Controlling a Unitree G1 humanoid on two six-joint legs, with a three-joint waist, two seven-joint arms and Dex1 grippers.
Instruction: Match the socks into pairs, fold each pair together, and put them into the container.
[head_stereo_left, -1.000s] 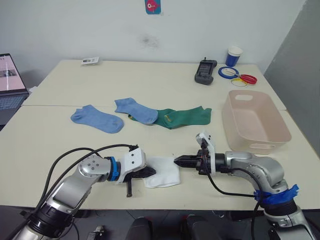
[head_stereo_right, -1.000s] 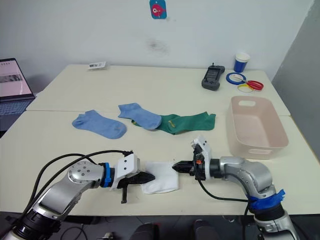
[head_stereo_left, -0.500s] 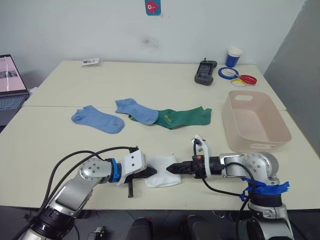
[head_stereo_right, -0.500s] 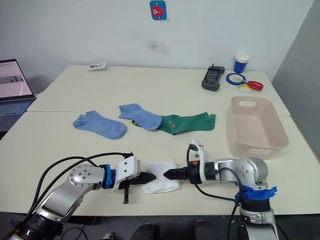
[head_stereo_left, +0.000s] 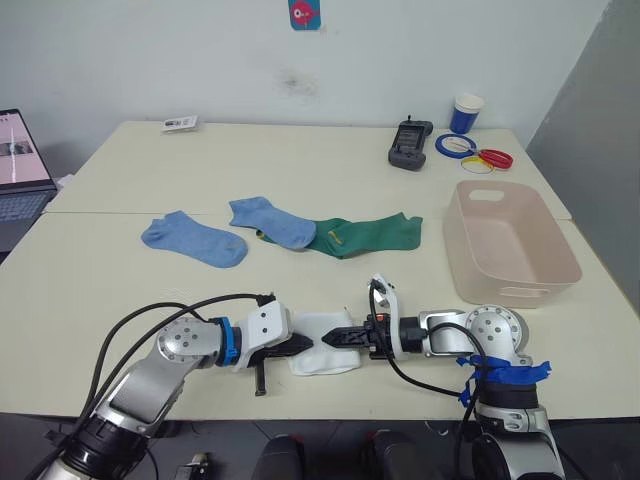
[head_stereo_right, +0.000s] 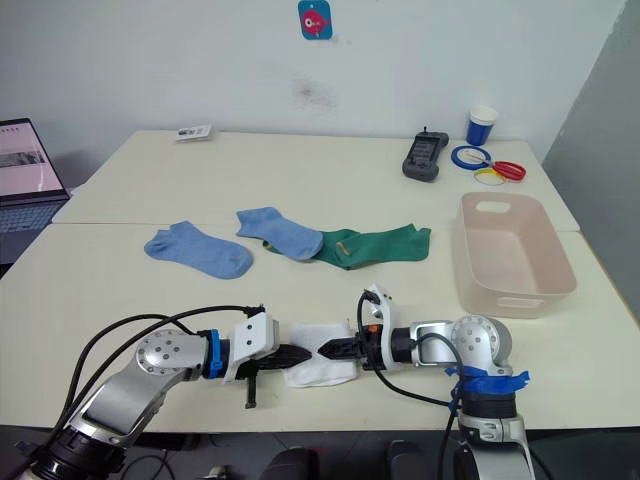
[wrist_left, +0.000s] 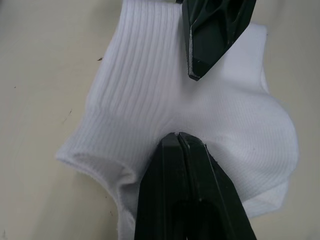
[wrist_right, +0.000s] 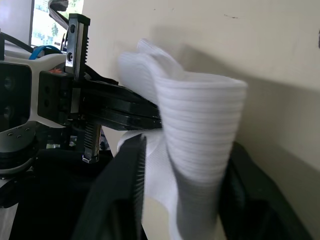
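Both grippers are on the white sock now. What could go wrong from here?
The left gripper is shut on the white sock near the table edge, and a tug from the right gripper could pull it loose or off. The right gripper's open fingers straddle only a fold, so the grip might slip.

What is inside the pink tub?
Nothing can be seen in the pink tub: its floor and far wall show bare. Its near wall hides a strip of the floor right behind it, so that bit stays unknown.
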